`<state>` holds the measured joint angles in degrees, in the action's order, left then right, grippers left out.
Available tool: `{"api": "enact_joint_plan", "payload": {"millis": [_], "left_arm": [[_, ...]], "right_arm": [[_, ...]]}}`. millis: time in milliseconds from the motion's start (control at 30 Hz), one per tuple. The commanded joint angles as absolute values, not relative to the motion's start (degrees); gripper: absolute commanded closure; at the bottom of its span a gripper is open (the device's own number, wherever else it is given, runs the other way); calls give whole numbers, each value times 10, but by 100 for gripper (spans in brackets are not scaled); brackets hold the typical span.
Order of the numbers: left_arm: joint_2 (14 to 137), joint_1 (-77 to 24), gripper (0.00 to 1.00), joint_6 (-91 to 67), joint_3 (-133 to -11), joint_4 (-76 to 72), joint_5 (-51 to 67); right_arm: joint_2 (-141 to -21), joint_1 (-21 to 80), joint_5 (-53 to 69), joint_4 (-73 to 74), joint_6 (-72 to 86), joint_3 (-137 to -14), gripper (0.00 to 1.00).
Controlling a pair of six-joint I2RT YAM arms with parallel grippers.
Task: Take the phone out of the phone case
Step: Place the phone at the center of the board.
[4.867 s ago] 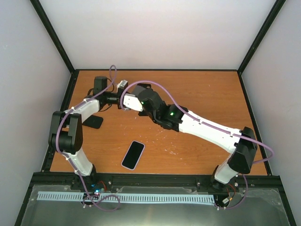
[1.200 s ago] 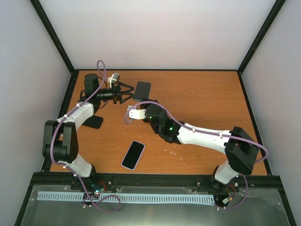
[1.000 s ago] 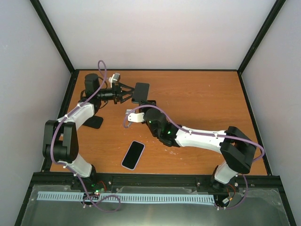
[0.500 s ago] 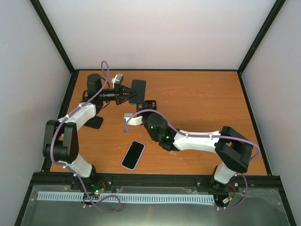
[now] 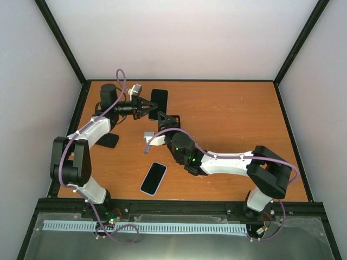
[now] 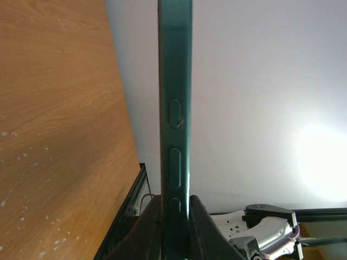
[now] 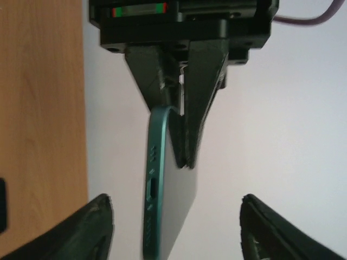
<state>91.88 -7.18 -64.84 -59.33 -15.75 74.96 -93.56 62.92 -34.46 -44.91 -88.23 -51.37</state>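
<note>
My left gripper (image 5: pixel 145 106) is shut on one end of a dark green phone, which it holds off the table at the back left. In the left wrist view the phone (image 6: pixel 174 81) runs edge-on up from the jaws (image 6: pixel 174 199), its side buttons showing. My right gripper (image 5: pixel 169 118) stands open just in front of the phone, touching nothing. In the right wrist view its fingers (image 7: pixel 97 222) stand wide on either side of the phone (image 7: pixel 153 216). Another phone (image 5: pixel 153 177) with a black screen and a pale rim lies flat near the front edge.
A black flat block (image 5: pixel 107 140) lies on the wooden table (image 5: pixel 238 114) beside the left arm. Black frame rails and white walls close in the back and both sides.
The left gripper has shut on the phone. The right gripper has let go of it, opened, and drawn back slightly toward the front.
</note>
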Motion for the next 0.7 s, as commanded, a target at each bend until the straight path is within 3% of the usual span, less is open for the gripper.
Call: {"api": "enact_joint_plan", "payload": {"millis": [0, 67, 200, 433, 667], "left_arm": [[921, -46, 99, -607, -639, -156, 743], [922, -36, 99, -595, -639, -155, 741], [921, -23, 99, -566, -635, -154, 731], [890, -20, 99, -512, -626, -168, 682], [866, -20, 99, -527, -596, -278, 677]], "right_arm": [[-905, 635, -339, -397, -817, -510, 34], [-894, 634, -330, -330, -756, -518, 26], [-879, 622, -298, -174, -636, -568, 19], [-862, 519, -116, 92, -395, -709, 18], [-854, 426, 135, 195, -248, -785, 16]]}}
